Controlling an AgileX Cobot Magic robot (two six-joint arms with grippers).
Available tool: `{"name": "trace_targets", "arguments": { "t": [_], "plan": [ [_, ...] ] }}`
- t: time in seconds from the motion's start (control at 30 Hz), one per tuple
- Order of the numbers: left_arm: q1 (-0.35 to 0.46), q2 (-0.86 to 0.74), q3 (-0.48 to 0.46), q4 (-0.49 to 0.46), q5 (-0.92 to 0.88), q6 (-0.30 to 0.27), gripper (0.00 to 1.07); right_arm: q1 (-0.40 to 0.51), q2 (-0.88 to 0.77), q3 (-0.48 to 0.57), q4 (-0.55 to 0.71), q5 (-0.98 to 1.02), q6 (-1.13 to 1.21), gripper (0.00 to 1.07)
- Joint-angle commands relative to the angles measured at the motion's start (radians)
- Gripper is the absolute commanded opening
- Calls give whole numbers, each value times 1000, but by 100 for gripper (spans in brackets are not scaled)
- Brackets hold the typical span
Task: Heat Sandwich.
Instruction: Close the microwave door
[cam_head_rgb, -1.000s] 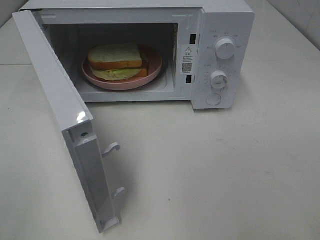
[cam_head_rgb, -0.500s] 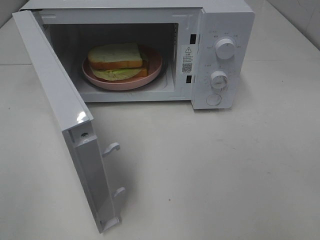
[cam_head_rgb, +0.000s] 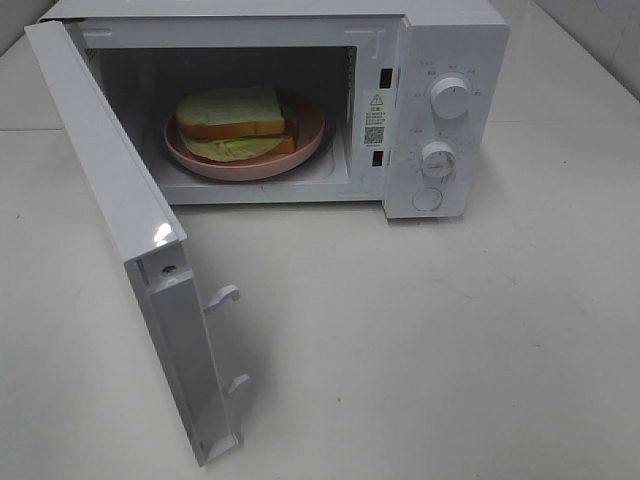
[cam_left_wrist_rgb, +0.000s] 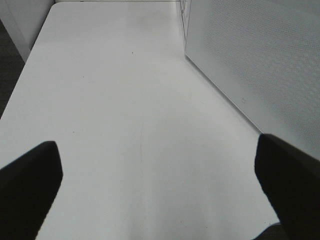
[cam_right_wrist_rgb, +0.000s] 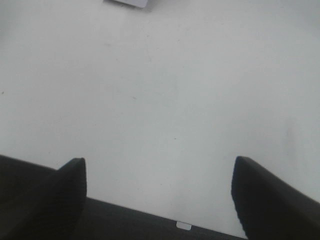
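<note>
The sandwich (cam_head_rgb: 232, 118), pale bread with brown crust and green filling, lies on a pink plate (cam_head_rgb: 305, 140) inside the white microwave (cam_head_rgb: 455, 45). The microwave door (cam_head_rgb: 130, 240) stands swung wide toward the front left. Neither arm shows in the exterior high view. My left gripper (cam_left_wrist_rgb: 157, 177) is open above bare table, with the door's outer face (cam_left_wrist_rgb: 255, 65) beside it. My right gripper (cam_right_wrist_rgb: 157, 187) is open over bare table and holds nothing.
Two round knobs (cam_head_rgb: 450, 97) (cam_head_rgb: 438, 159) and a push button (cam_head_rgb: 427, 199) sit on the microwave's right panel. Two latch hooks (cam_head_rgb: 224, 296) stick out of the door's edge. The white table (cam_head_rgb: 450, 340) stretches in front of the oven.
</note>
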Motion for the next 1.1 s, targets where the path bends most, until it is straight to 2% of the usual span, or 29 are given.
{"name": "trace_targets", "arguments": {
  "t": [0.03, 0.23, 0.37, 0.4, 0.63, 0.8, 1.1],
  "plan": [
    [-5, 0, -8, 0, 7, 1, 100, -75, -59, 4, 1, -6, 8, 76],
    [-5, 0, -8, 0, 7, 1, 100, -162, -134, 5, 2, -56, -14, 76],
    [-5, 0, -8, 0, 7, 1, 100, -194, -194, 50, 7, -104, -23, 76],
    [-5, 0, -8, 0, 7, 1, 100, -203, -220, 94, 18, -124, -23, 76],
    [-5, 0, -8, 0, 7, 1, 100, -203, -302, 211, 78, -178, -23, 75],
    [-5, 0, -8, 0, 7, 1, 100, -203, -374, 222, 84, -194, -26, 75],
    [-5, 0, -8, 0, 7, 1, 100, -203, -374, 222, 83, -194, -24, 75]
  ]
}}
